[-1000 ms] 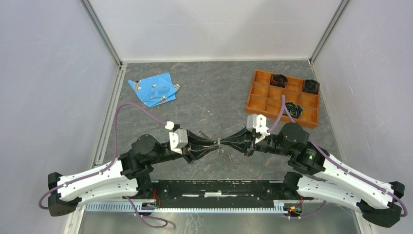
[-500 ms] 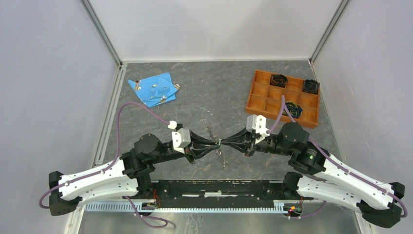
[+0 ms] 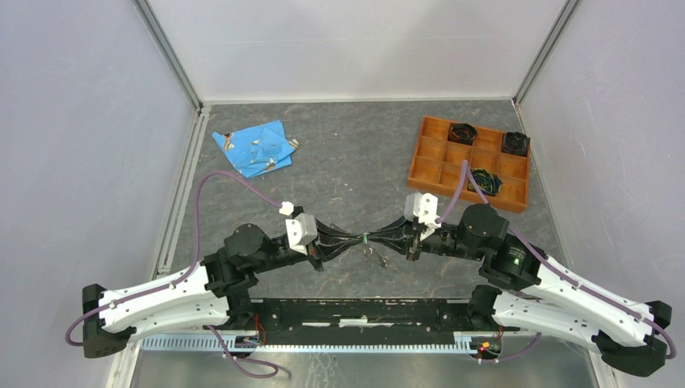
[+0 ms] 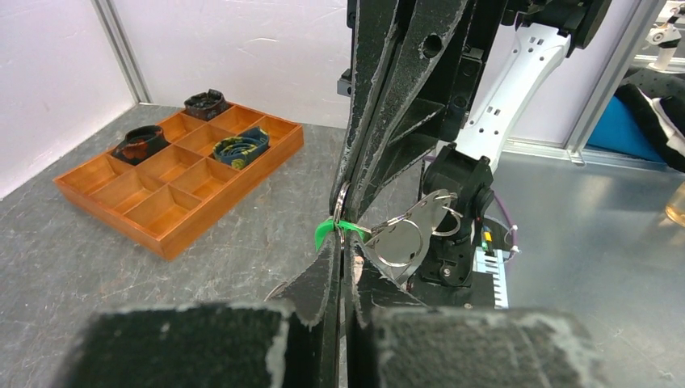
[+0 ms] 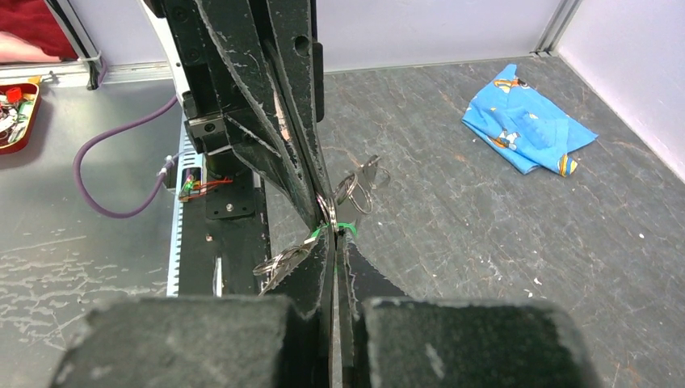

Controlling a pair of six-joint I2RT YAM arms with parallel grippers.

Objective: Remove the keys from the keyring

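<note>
My left gripper (image 3: 361,239) and right gripper (image 3: 370,238) meet tip to tip above the mat's middle. Both are shut on the keyring, seen edge-on as a thin grey loop (image 4: 343,200) between the fingers. It also shows in the right wrist view (image 5: 325,208). The green key head (image 3: 365,237) sits right at the pinch, and shows in both wrist views (image 4: 325,233) (image 5: 346,227). Silvery keys (image 3: 378,259) hang below the tips. In the left wrist view a flat silvery piece with a round hole (image 4: 401,242) dangles to the right. In the right wrist view jagged keys (image 5: 283,260) hang left and small rings (image 5: 355,187) hang behind.
An orange compartment tray (image 3: 426,171) holding dark coiled items stands at the back right, and shows in the left wrist view (image 4: 174,212). A crumpled blue cloth (image 3: 254,148) lies at the back left. The arm bases and a black rail (image 3: 363,311) fill the near edge.
The two grippers stay pinched together at the same spot. The hanging keys have swung, but are still spread out both behind and in front of the tips.
</note>
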